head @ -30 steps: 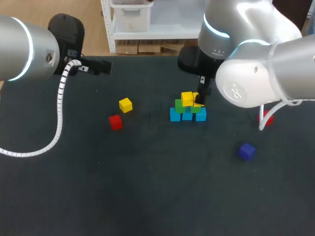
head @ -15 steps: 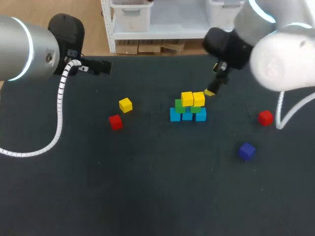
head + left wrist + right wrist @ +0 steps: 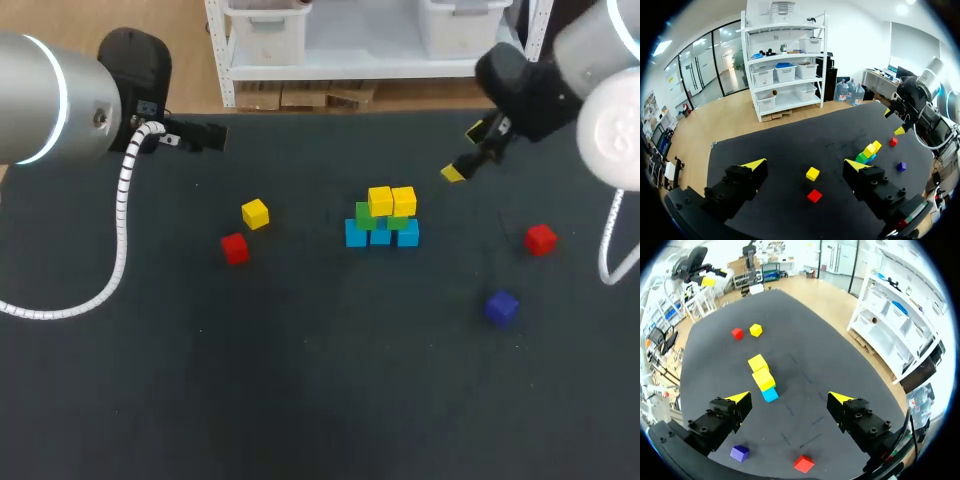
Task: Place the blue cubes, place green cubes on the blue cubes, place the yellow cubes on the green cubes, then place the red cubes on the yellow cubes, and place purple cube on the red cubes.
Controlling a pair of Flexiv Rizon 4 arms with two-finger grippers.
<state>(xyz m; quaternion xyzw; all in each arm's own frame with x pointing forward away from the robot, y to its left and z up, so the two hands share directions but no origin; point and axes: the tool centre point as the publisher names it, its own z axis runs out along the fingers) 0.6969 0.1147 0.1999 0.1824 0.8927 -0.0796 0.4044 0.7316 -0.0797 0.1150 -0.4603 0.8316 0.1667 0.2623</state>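
Stack (image 3: 381, 218), mid-bench (image 3: 300, 400): blue, green, two yellow atop. Our right hand (image 3: 464, 152): fingers apart, empty, clear of stack (no knocking risk, we judge). Our left hand (image 3: 806, 165): apart, empty, far off. Loose yellow cube (image 3: 255, 213), red cubes (image 3: 234, 247) (image 3: 540, 239), purple cube (image 3: 501, 307) await tiers.

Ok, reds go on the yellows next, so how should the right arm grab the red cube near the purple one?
Probably from straight above, pinching two opposite side faces of the red cube: it sits flat on the table, nothing touching it, the purple cube well apart.
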